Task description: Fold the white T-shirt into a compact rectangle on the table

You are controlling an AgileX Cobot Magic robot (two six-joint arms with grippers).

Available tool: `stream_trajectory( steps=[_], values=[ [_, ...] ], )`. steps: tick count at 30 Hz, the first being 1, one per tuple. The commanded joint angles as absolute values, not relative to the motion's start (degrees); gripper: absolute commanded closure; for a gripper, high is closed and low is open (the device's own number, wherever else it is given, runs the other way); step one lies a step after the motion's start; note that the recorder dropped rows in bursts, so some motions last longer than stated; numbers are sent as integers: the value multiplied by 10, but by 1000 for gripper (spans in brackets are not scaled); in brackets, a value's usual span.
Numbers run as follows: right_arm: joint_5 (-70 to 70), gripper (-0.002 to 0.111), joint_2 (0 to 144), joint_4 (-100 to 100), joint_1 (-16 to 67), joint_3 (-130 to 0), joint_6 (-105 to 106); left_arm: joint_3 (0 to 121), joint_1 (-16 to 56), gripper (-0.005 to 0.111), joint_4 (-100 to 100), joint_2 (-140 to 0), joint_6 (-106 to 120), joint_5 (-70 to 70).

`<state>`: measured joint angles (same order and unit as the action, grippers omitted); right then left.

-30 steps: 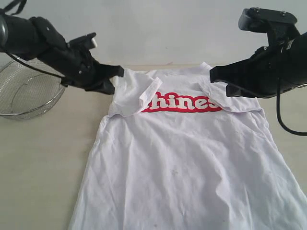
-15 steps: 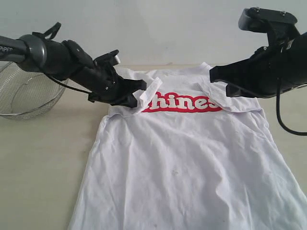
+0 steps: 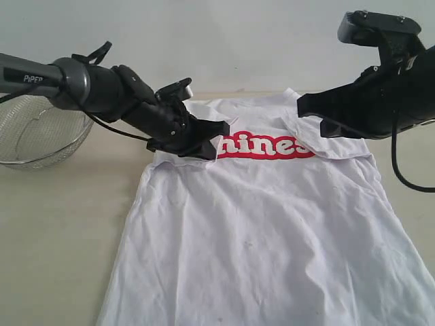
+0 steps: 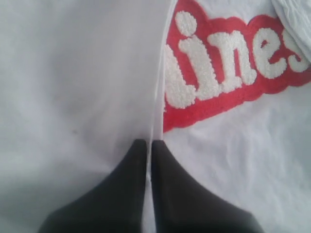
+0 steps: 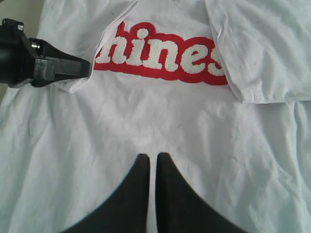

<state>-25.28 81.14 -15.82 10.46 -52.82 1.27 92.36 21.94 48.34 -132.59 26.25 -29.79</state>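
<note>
1. The shirt [image 3: 258,238] is spread chest-up on the worktop [image 3: 61,224], collar far.
2. Its left sleeve [image 5: 80,24] is pushed by the left hand [image 3: 219,138] over the lettering [image 3: 268,146], likely for narrowing.
3. The right hand [image 3: 306,109] is held pressed together, empty, above the right side.

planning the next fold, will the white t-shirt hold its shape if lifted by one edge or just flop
Probably floppy: the white T-shirt lies wrinkled and its folded-in sleeve drapes flat. Likely light: the left gripper pushes a fold along with shut fingers. Pushed across the table, it would likely bunch, given the creases.
</note>
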Motion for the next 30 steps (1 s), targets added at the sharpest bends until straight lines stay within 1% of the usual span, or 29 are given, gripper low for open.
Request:
stream_trajectory(
  steps=[1,6,11,14,19,27,30],
  values=[
    [-251,108,806,-159,104,-527,20,927,206,102,484,-1308,287,-298],
    [-251,108,806,-159,104,-527,20,930,183,102,484,-1292,296,-273],
    [-251,108,806,-161,104,-527,20,977,143,102,484,-1303,302,-287],
    [-248,108,806,-162,104,-527,20,1005,139,102,473,-1333,302,-299],
    [-250,108,806,-162,104,-527,20,1011,139,102,469,-1375,298,-300],
    [-250,108,806,-162,104,-527,25,1014,123,102,452,-1346,293,-300],
    [-248,108,806,-162,104,-527,25,1014,116,102,443,-1357,291,-297]
  ],
)
